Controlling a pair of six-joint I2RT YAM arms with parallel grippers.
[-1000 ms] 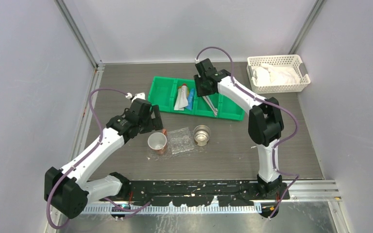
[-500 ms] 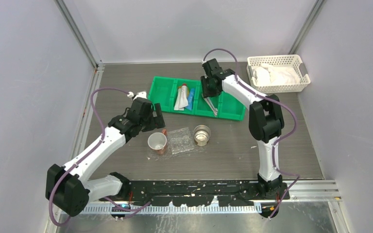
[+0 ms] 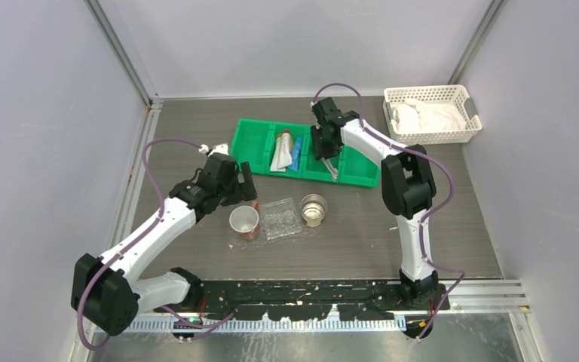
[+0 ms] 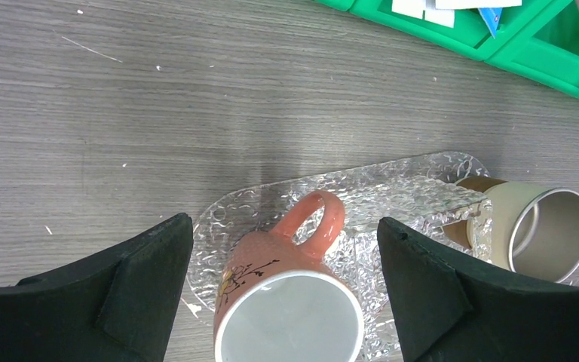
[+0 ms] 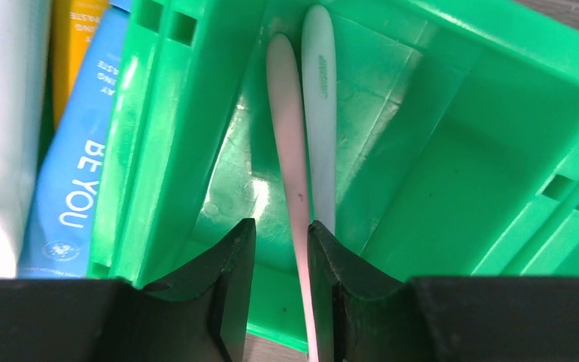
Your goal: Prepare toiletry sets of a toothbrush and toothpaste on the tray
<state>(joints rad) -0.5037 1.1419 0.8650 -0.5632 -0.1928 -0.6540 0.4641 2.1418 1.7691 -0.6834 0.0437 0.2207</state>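
The see-through tray lies mid-table with a pink mug on its left end. My left gripper hovers open above the mug, its fingers wide on either side. Two toothbrushes lie side by side in the green bin: a pale pink one and a grey one. My right gripper is down in that compartment, narrowly open. The pink handle lies against the right finger, with a gap to the left one. Toothpaste tubes, white, blue and yellow, fill the neighbouring compartment.
A metal cup stands upright at the tray's right end. A white lattice basket with white cloth stands at the back right. Grey walls close in the table on three sides.
My right gripper has shifted right and down into the toothbrush compartment, its jaws narrowing slightly. The left gripper has edged a little closer to the mug.
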